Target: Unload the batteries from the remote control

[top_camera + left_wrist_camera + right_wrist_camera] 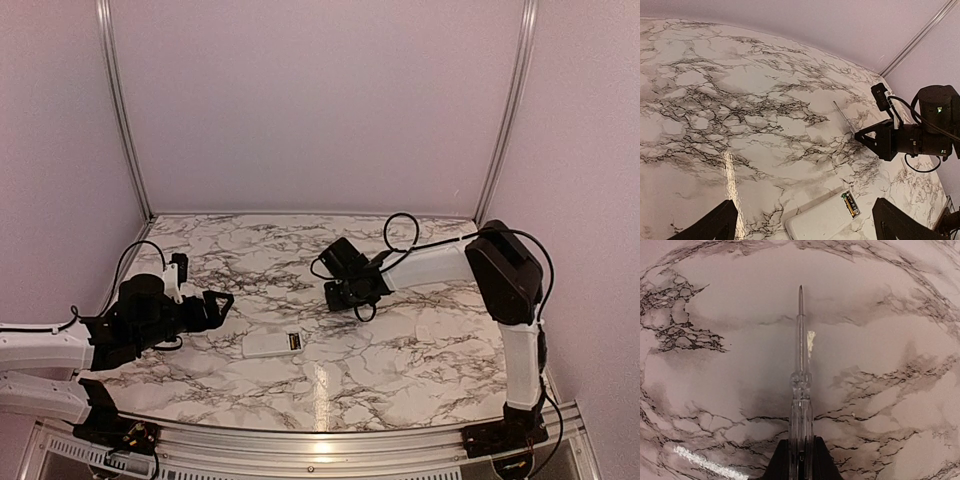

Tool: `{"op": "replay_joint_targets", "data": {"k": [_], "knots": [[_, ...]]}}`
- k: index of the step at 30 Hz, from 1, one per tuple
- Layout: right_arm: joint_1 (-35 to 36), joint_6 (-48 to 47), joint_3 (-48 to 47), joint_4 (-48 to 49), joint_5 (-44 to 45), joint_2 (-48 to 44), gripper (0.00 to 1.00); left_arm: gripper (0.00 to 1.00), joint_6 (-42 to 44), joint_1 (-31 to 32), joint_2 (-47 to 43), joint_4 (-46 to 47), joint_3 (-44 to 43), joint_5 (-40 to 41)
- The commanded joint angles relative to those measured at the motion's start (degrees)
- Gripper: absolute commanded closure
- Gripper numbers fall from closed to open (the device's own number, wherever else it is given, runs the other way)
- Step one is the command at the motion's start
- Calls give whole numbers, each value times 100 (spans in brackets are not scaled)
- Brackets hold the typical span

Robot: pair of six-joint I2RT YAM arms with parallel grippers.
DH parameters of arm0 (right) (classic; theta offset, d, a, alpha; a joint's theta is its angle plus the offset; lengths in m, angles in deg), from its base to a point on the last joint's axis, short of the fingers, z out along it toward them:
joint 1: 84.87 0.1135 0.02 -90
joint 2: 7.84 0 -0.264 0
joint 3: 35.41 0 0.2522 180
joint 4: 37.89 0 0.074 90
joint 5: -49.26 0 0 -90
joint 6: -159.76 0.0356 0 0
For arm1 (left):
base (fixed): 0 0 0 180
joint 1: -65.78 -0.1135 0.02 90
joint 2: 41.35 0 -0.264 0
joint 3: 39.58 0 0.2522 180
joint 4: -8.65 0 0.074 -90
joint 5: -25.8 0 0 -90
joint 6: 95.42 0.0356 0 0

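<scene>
On the marble-patterned counter (420,365), the slim flat white remote control (265,345) lies unheld, left jaws spread wide nearby. Right jaws pinch a clear-handled thin grey rod (801,390); prying could skid the remote or flick its small dark-and-gold batteries (850,204) away.

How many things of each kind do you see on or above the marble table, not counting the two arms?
remote control: 1
battery in its open compartment: 1 plainly seen; whether there is a second cannot be told
thin clear rod, held in the jaws of the right gripper: 1
Total: 3
</scene>
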Motion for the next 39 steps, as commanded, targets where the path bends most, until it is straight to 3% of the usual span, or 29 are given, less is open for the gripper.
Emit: {"op": "replay_joint_targets", "data": {"k": [1,15,30,39], "knots": [[102,-379,351,368,-478,-557,100,1,98,-25,-188,159,144,-66],[588,-959,1241,1137,-1076,-1538,100,2,75,-25,-511,298,279,-204],[817,-1525,2263,2352,-3966,-2593,100,11,98,-20,-944,894,558,-864],[862,-1611,2595,2595,-4731,-3027,100,17,60,-19,-1154,1681,813,-1815]]}}
